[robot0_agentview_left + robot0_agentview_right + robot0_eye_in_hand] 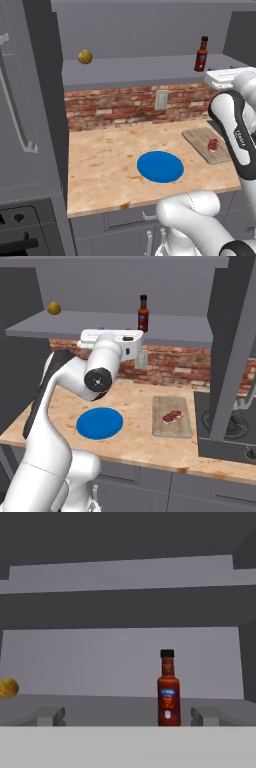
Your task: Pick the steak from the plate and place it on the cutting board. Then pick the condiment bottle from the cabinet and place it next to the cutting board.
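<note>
Looking along the claw, I am seeing its two fingertips standing wide apart with nothing between them, level with the front edge of the shelf. The condiment bottle is standing upright on the shelf of the cabinet, beyond the fingertips and nearer the one on the right of the hand view; I am not seeing any contact with it. A yellowish round fruit is sitting on the same shelf toward its far left end, well apart from the bottle. From the right base camera I am watching the white arm's hand held level with the shelf's front edge, in front of the bottle.

Down on the desk, the steak is lying on the cutting board, which is sitting near the desk's right edge, beside the stove. The plate is lying bare near the middle of the desk, toward its front edge, to the left of the board and apart from it. A brick wall is running along the desk's back edge.
</note>
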Tool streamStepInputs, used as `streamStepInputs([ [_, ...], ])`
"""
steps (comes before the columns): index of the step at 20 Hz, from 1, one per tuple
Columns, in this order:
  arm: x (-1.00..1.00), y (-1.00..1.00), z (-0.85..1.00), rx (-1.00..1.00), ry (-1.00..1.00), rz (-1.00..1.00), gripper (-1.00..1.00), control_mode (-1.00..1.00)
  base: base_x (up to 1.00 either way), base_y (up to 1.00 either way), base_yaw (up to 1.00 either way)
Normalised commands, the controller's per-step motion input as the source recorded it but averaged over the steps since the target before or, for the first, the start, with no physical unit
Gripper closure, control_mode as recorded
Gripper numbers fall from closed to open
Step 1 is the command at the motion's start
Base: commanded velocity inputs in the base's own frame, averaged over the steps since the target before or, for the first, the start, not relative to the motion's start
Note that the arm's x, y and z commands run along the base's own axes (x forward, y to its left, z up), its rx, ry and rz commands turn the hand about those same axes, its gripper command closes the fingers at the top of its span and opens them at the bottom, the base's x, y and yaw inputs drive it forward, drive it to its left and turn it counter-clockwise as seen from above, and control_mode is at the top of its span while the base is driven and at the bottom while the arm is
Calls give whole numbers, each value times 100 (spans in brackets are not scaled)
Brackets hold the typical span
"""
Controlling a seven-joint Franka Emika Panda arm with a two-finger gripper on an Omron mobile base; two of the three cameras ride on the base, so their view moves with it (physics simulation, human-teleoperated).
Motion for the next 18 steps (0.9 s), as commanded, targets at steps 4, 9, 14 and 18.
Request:
streamStepInputs([
  [4, 0, 0, 0, 0, -3, -1, -100, -100, 0, 0, 0],
  [9, 6, -2, 1, -1, 0, -3, -100, -100, 0, 0, 0],
  [14, 9, -3, 3, 0, 0, -4, -100, -100, 0, 0, 0],
  [18, 7, -4, 3, 0, 0, -3, -100, -100, 0, 0, 0],
])
